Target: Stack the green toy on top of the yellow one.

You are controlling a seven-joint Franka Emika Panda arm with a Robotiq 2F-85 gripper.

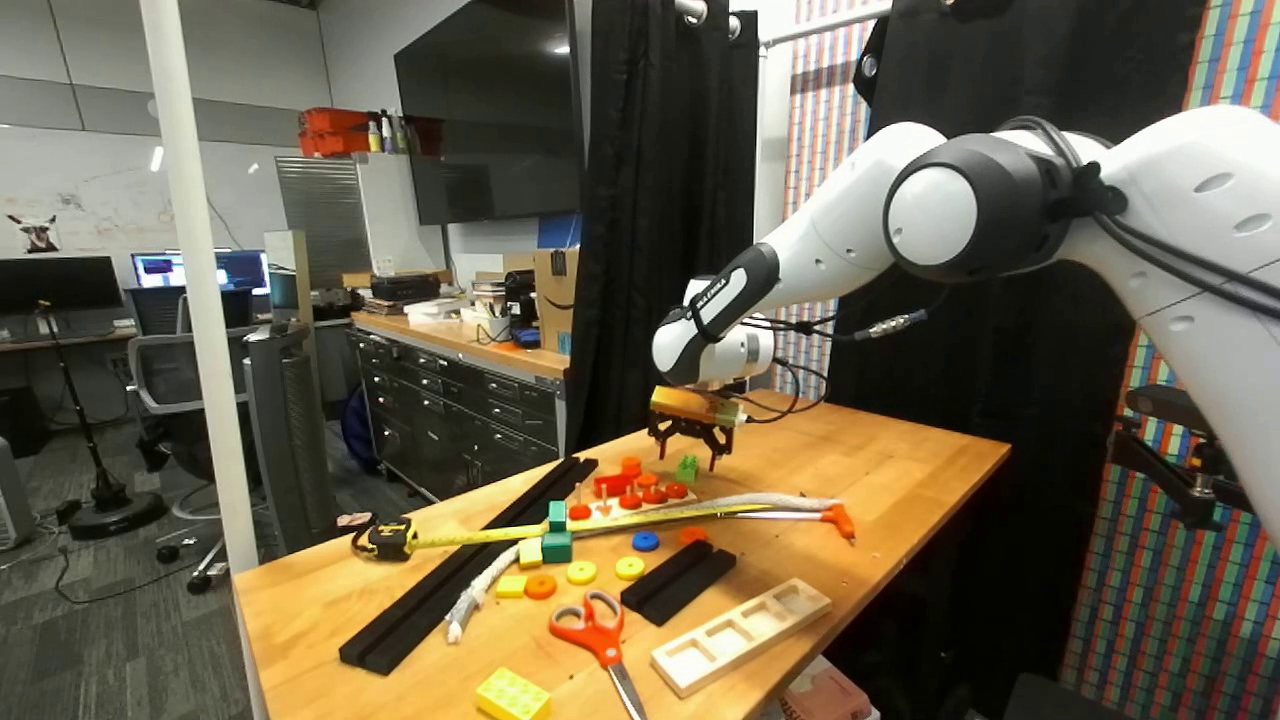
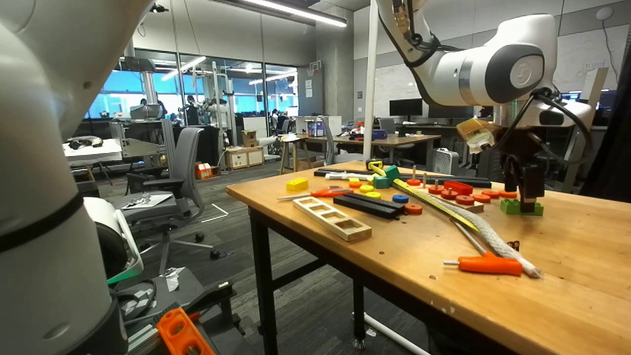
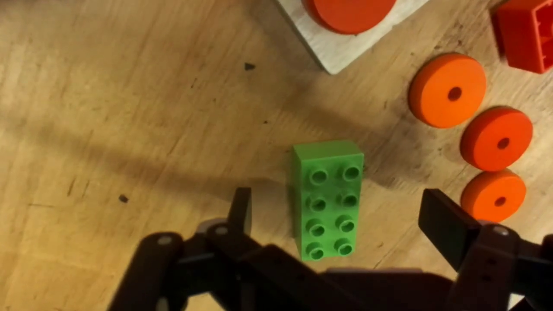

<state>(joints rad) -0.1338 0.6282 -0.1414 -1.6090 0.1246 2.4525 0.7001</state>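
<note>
The green toy (image 1: 687,468), a studded block, lies flat on the wooden table. It also shows in an exterior view (image 2: 508,207), partly behind a finger, and in the wrist view (image 3: 330,207). The yellow one (image 1: 513,694), a studded block, lies near the table edge at the far end from the gripper; it shows in an exterior view (image 2: 297,185) and is out of the wrist view. My gripper (image 3: 335,194) is open and empty above the green toy, one finger to each side with gaps; the block is nearer the left finger. It shows in both exterior views (image 1: 687,458) (image 2: 520,199).
Orange and red discs (image 3: 448,90), a red block (image 3: 525,34) and a pegged board (image 3: 332,60) lie close to the gripper. Between the blocks lie a tape measure (image 1: 390,538), scissors (image 1: 590,630), black rails (image 1: 680,583), a wooden tray (image 1: 742,636) and an orange-handled tool (image 2: 489,264).
</note>
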